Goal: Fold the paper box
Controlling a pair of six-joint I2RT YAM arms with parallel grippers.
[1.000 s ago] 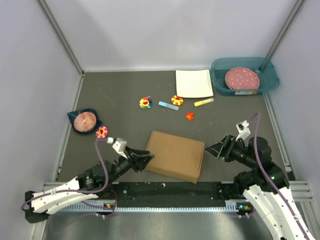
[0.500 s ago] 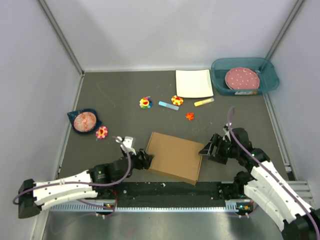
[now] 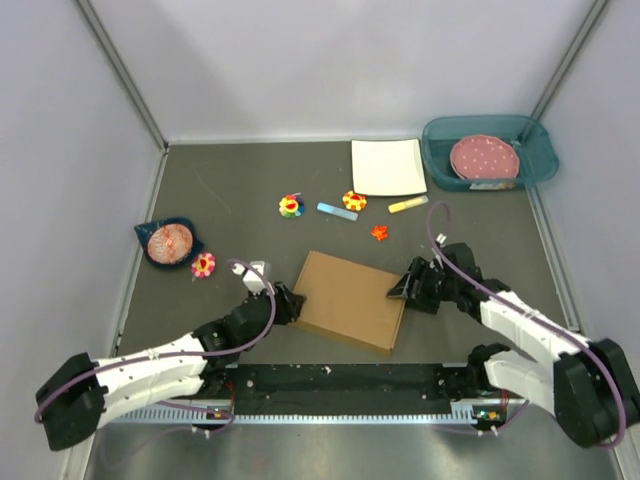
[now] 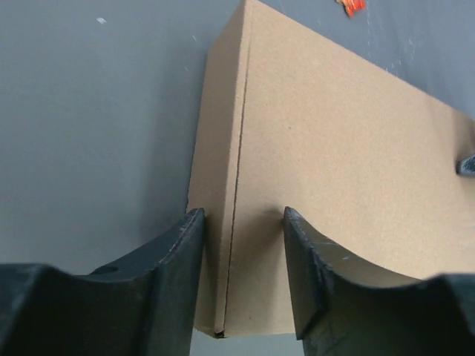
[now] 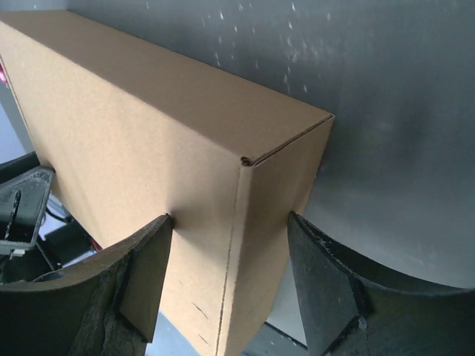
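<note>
Left gripper stands with jaws parted, astride the seam along the left edge of the paper box: one finger against the side wall, the other over the lid. The edge is clamped. Right gripper has its jaws spread about the box's right-hand corner, one finger against each face. Whether they pinch the card or merely brace it cannot be told from the wrist view.

Location: the box lies flat near the middle of the table, just ahead of the arm bases, lid down and walls upright.

Assessment: folding appears nearly complete, and the step in hand looks to be seating the lid and squaring the ends. To do it well:
- Oppose the two arms evenly so the box does not slide or swivel.
- Bear on the left seam along its length, not at one spot.
- Keep pressure off the right corner, where a slight gap shows at the flap and corrugated card will crease.

Markings: none. The cardboard is plain brown, with no brand, label or print legible in any view.
</note>
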